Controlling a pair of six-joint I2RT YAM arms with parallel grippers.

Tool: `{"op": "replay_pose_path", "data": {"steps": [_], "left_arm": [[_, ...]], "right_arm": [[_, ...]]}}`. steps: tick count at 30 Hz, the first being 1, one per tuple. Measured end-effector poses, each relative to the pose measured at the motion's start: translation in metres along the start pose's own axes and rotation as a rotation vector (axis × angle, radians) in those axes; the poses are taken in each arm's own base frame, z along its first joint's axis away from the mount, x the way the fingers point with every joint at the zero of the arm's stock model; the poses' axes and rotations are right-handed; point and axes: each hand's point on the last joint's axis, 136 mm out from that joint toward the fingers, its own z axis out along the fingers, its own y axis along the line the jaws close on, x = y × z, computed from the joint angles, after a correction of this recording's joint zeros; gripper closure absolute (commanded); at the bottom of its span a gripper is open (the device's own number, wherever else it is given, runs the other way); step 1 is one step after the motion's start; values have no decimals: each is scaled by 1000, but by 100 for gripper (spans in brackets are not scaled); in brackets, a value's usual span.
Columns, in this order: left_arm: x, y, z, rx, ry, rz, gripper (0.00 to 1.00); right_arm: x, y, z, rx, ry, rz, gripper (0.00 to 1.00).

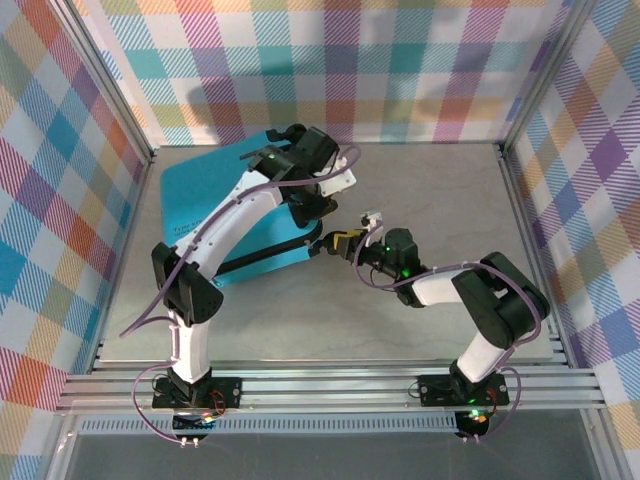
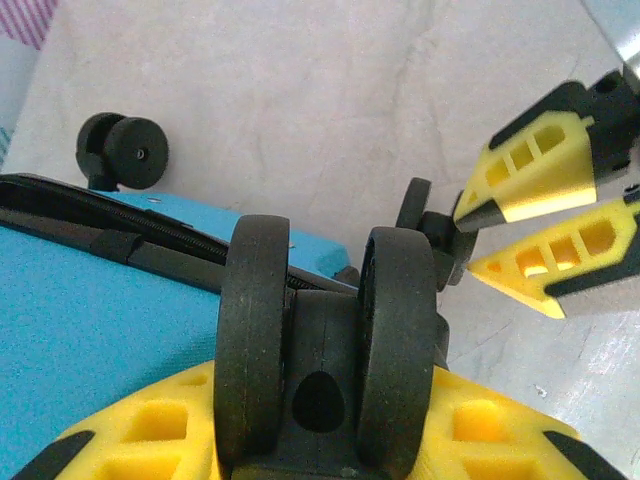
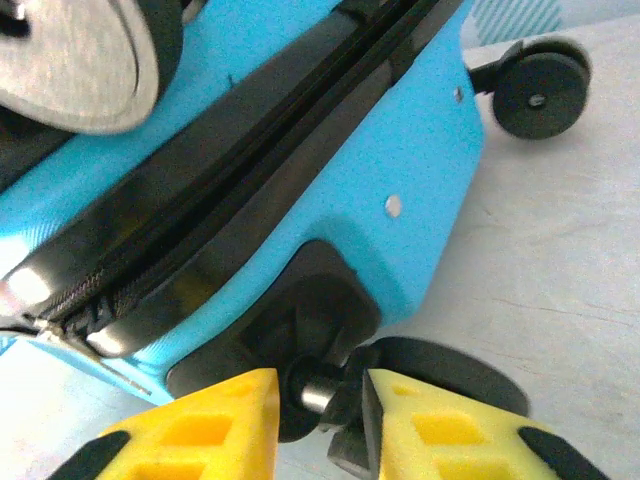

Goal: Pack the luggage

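Note:
The luggage (image 1: 205, 215) is a turquoise hard-shell suitcase that lies shut at the back left of the table, its black zipper edge (image 3: 200, 190) facing the arms. My left gripper (image 2: 320, 425) reaches over its right end and is shut on a black twin caster wheel (image 2: 250, 330), which sits between the yellow fingers. My right gripper (image 1: 335, 243) is at the suitcase's near right corner. Its yellow fingers (image 3: 200, 430) stand apart on either side of another caster's axle (image 3: 320, 385). The same fingers (image 2: 540, 175) show in the left wrist view beside that wheel (image 2: 420, 215).
Another caster (image 3: 540, 90) stands at the suitcase's far corner above the grey table (image 1: 430, 210). Plaid walls (image 1: 60, 200) close in the left, back and right sides. An aluminium rail (image 1: 330, 385) runs along the near edge by the arm bases.

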Motion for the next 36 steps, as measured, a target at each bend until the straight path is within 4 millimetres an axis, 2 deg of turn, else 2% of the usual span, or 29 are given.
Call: {"op": "replay_pose_path", "data": {"steps": [3, 8, 16, 29, 36], "left_arm": [[-1, 4, -13, -13, -27, -19, 98], [-1, -6, -24, 25, -80, -36, 98], [7, -14, -20, 54, -62, -45, 99], [15, -18, -18, 71, -34, -56, 99], [21, -22, -4, 96, 9, -59, 99]], "right_arm": [[0, 4, 0, -19, 0, 1, 54], [2, 14, 2, -72, 18, 4, 52], [18, 24, 8, -109, 53, 7, 57], [26, 30, 15, -81, 48, 13, 66], [39, 26, 23, -44, 67, 41, 68]]}}
